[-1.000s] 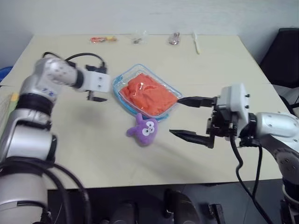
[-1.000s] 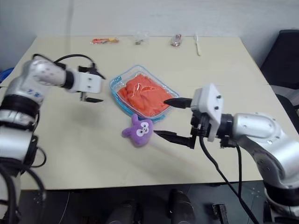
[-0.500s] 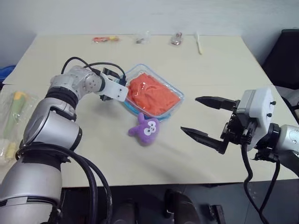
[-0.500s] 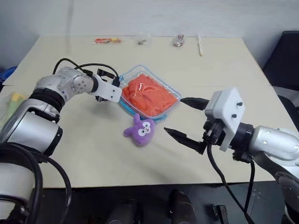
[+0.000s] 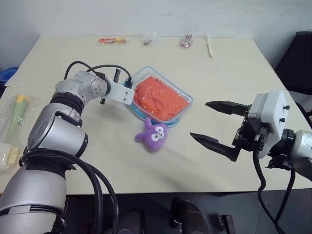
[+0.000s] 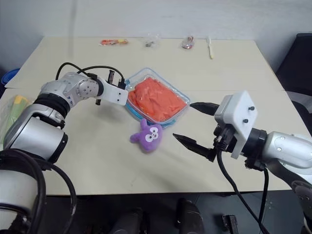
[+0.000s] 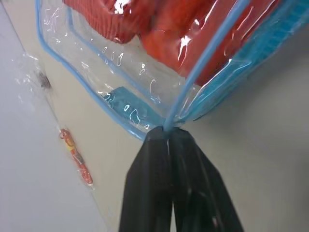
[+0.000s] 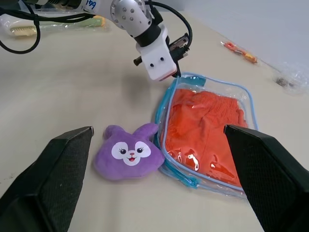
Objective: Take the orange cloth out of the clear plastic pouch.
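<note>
On a pale counter, the robot's left gripper has its jaws clenched on the light blue rim at a corner of the clear plastic pouch, the black fingers pressed together where the rim meets them. The orange cloth lies bunched inside the pouch, which rests flat near the middle of the counter. Just in front of the pouch, on the robot's side, sits a small purple plush toy, face up, touching or nearly touching the pouch's near edge.

The right gripper hangs above the counter to the right of the pouch and toy, well apart from both, its jaws released and spread wide with nothing between them.

At the left edge of the counter lies a wrinkly clear bag with a yellow-green brush inside. Along the far edge sit several small items: an orange-red packet, two small clear packets and a white utensil.
</note>
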`<state>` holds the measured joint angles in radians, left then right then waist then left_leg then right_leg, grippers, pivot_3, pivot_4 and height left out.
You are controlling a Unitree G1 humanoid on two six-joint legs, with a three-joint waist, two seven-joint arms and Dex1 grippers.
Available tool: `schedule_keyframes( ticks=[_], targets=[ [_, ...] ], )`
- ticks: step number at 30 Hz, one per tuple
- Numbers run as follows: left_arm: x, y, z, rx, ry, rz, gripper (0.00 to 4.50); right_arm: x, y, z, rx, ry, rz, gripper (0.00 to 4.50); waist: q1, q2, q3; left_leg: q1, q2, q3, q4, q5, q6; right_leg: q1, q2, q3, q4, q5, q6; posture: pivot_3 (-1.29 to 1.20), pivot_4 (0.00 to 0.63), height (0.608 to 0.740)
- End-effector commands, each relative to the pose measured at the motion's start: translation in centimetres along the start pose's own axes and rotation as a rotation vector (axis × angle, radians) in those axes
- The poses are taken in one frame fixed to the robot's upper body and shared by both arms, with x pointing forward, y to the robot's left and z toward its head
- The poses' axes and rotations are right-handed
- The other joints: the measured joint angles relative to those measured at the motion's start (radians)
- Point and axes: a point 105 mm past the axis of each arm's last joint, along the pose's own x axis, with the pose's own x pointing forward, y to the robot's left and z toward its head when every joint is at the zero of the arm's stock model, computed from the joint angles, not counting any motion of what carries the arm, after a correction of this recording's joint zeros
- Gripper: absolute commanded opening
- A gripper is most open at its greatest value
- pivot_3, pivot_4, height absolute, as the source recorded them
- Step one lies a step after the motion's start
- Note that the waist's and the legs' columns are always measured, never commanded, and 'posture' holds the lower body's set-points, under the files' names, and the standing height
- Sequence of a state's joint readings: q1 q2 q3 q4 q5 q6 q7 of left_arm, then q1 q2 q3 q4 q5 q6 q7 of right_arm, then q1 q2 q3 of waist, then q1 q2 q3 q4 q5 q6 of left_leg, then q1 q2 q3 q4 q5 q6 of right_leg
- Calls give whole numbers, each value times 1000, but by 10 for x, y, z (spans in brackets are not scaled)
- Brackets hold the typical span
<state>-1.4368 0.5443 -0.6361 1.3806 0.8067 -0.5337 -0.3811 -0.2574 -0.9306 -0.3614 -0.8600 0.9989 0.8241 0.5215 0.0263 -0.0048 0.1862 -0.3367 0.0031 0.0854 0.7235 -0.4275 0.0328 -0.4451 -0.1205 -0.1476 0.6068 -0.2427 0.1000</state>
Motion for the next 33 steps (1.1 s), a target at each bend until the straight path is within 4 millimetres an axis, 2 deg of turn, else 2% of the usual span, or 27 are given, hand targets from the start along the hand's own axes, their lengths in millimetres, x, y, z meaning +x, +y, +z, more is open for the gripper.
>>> schedule_keyframes(
  ticks=[1, 3, 6, 11, 14, 16, 21, 24, 26, 30, 33],
  targets=[
    [-3, 4, 2, -20, -32, 8, 33, -1, -3, 6, -39, -19, -1, 4500, 0, 0, 0, 0, 0, 0, 0, 0, 0, 0, 0, 0, 0, 0, 0, 0, 150, 740],
    [-5, 4, 2, -47, -46, 0, 33, 1, -4, 6, -40, -23, 1, 4500, 0, 0, 0, 0, 0, 0, 0, 0, 0, 0, 0, 0, 0, 0, 0, 0, 150, 740],
    [-13, -1, -9, -76, -31, -53, 33, 3, -3, 4, -39, -26, 10, 4500, -1, 0, 0, 0, 0, 0, 0, 0, 0, 0, 0, 0, 0, 0, 0, 0, 150, 740],
    [-33, -8, -23, -227, -57, -187, 33, 6, 2, -9, -57, 26, 55, 4500, -4, 0, 0, 0, 0, 0, 0, 0, 0, 0, 0, 0, 0, 0, 0, 0, 150, 740],
    [-46, -21, -42, -241, 2, -229, 33, 7, 2, -18, -68, 52, 69, 4500, -8, 0, 0, 1, 0, 1, 0, 0, 0, 0, 0, 0, 0, 0, 0, 0, 150, 740],
    [-53, -28, -46, -265, 31, -204, 33, 9, 3, -23, -66, 57, 79, 4500, -17, 0, 0, 1, 1, 1, 0, 0, 0, 0, 0, 0, 0, 0, 0, 0, 150, 740],
    [-77, -64, -35, -347, 111, -183, 33, 15, 6, -30, -59, 54, 118, 4500, -25, 0, 0, 0, 2, -3, 2, 0, 0, 0, 0, 0, 0, 0, 0, 0, 150, 740],
    [-94, -92, -20, -431, 156, -190, 33, 19, 5, -30, -52, 42, 139, 4500, -26, 0, 0, 1, 7, -8, 3, 0, 0, 1, 0, 1, 0, 0, 0, 0, 150, 740],
    [-100, -98, -12, -471, 168, -183, 33, 20, 4, -30, -50, 38, 145, 4500, -22, 0, 0, 1, 7, -8, 4, 0, 0, 1, 0, 1, 1, 0, 0, 0, 150, 740],
    [-107, -97, -6, -518, 199, -133, 33, 22, 4, -30, -47, 31, 166, 4500, -4, 0, 0, 1, 8, -4, 6, 0, 0, 2, 0, 1, 2, 0, 0, 0, 150, 740],
    [-107, -99, -17, -515, 242, -97, 33, 24, 5, -29, -47, 24, 181, 4500, 0, 0, 0, 1, 8, -4, 6, 0, 0, 2, 1, 1, 2, 0, -1, 0, 150, 740]
  ],
)
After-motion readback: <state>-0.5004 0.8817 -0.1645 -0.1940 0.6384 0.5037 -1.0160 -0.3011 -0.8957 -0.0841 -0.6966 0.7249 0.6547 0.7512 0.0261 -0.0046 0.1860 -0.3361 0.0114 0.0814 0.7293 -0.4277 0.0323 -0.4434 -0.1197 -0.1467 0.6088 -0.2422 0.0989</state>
